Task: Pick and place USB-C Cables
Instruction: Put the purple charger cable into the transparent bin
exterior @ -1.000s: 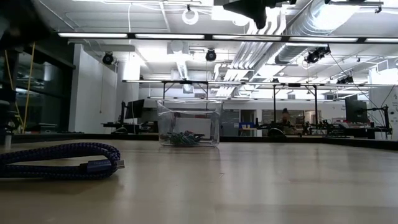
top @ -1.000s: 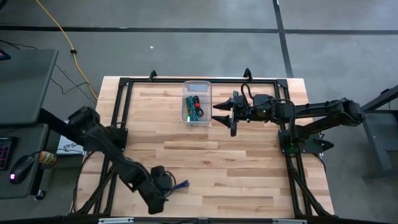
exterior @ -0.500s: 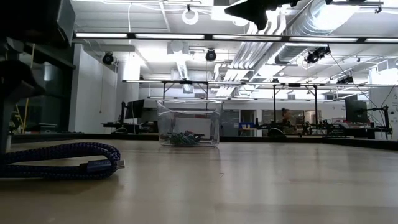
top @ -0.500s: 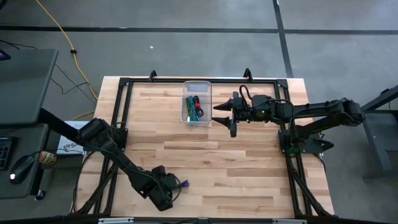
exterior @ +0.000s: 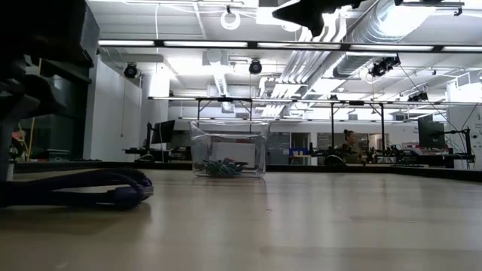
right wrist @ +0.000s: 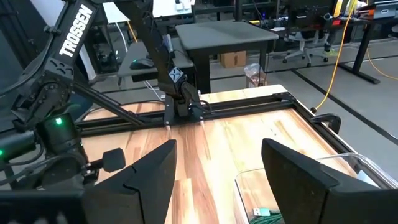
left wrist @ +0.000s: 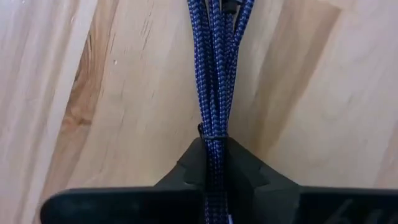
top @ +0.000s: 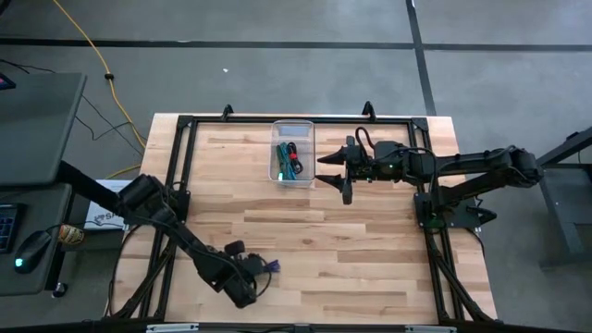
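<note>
The purple cable (left wrist: 214,68) is lying on the tabletop (top: 370,250) at its near left edge, with the left hand (top: 252,276) pinching one end. The bundle may be sagging or slipping during lifting. The right hand (top: 340,169), spread wide, is hovering beside the bin (top: 293,127).

Long ceiling lights (exterior: 248,44) shine bright at twelve o'clock in the low view and glare white. The table (exterior: 301,226) up close looks blurry. A dark arm (exterior: 30,83) at nine o'clock sits in shadow.
</note>
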